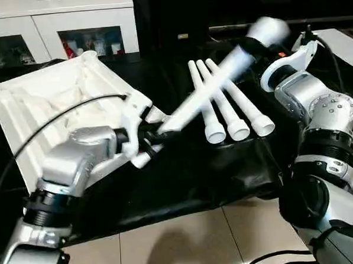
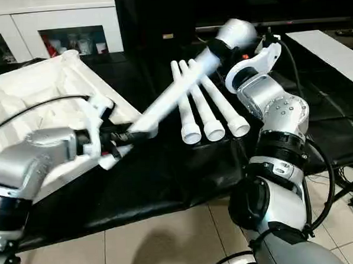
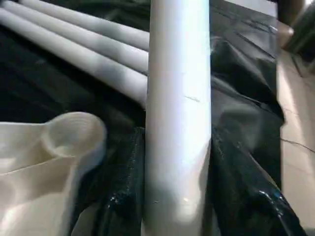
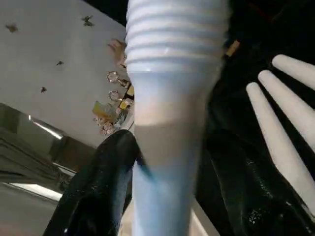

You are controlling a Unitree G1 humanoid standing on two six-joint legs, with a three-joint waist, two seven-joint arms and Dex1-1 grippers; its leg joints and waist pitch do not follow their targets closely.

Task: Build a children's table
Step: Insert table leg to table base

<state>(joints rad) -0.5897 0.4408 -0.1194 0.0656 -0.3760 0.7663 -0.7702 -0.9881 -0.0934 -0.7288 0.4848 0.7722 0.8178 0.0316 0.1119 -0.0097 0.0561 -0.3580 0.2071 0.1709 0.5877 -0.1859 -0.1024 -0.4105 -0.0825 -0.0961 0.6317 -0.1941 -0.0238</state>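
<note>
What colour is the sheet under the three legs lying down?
Black and glossy, the sheet shows best in the left eye view.

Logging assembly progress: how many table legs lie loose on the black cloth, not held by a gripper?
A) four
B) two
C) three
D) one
C: three legs lie side by side on the black cloth, while both grippers hold the fourth leg above them.

The held leg (image 1: 221, 76) is smooth white plastic with a ridged, threaded end (image 4: 172, 29). The tabletop (image 1: 51, 109) is matt white plastic, ribbed underneath. Black glossy crinkled sheeting (image 3: 246, 147) covers the surface. The forearms (image 1: 77, 158) are brushed silver metal.
</note>
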